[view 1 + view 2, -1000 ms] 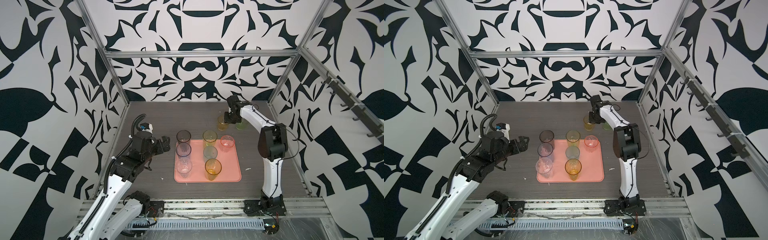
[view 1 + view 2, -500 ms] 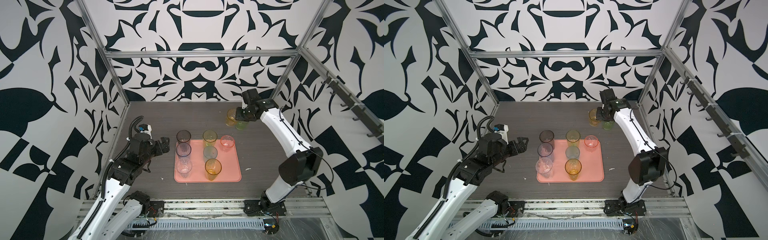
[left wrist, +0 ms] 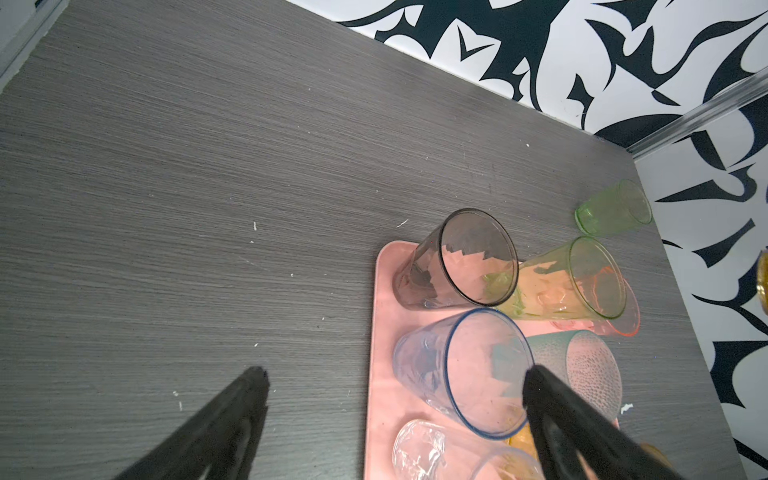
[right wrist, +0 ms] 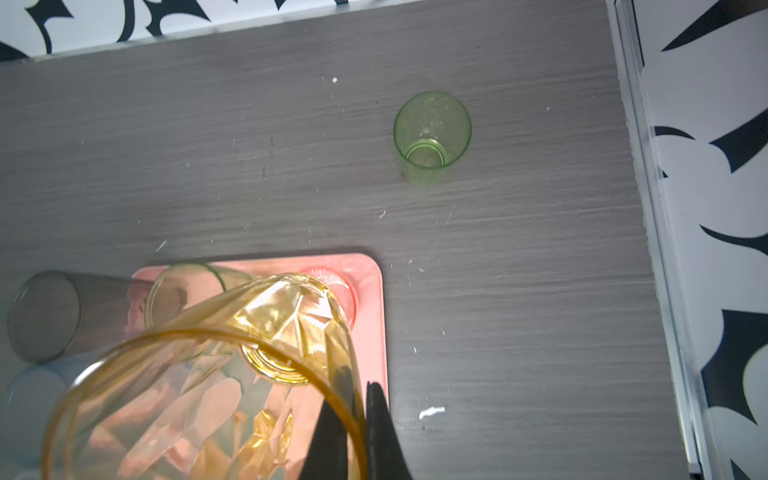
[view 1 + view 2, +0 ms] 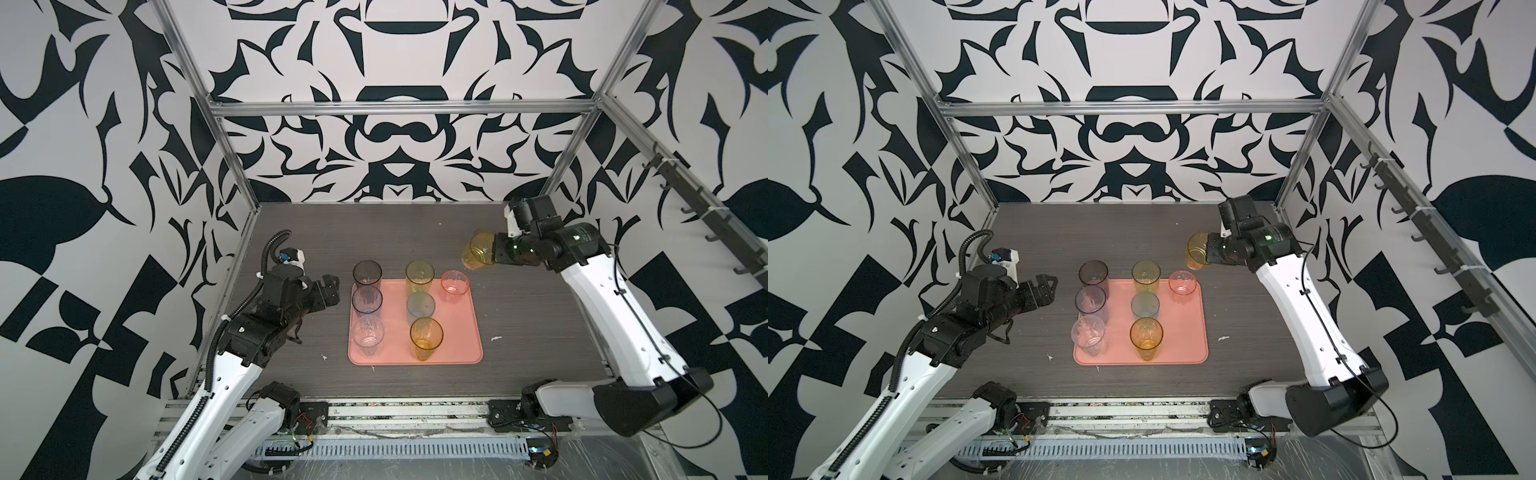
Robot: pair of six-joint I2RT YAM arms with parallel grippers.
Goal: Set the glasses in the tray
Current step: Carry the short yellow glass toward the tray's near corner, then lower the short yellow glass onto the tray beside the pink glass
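Glasses (image 5: 420, 305) stand seven in the tray (image 5: 461, 336); the right hand (image 4: 357, 419) pinches an amber glass (image 5: 478, 251) by its rim, aloft at the tray's 1 o'clock. Left hand (image 5: 1046, 286) hovers spread at 9 o'clock. Next: lower it upright onto bare tray; a green glass (image 4: 432, 133) sits on the bench (image 5: 540, 332).

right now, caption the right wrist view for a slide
Right gripper clamps the rim of a faceted translucent amber tumbler near the flat salmon-pink tray; a short green tumbler stands apart.

Twin high front views, close wrist views, all toward the tray (image 5: 461, 332)
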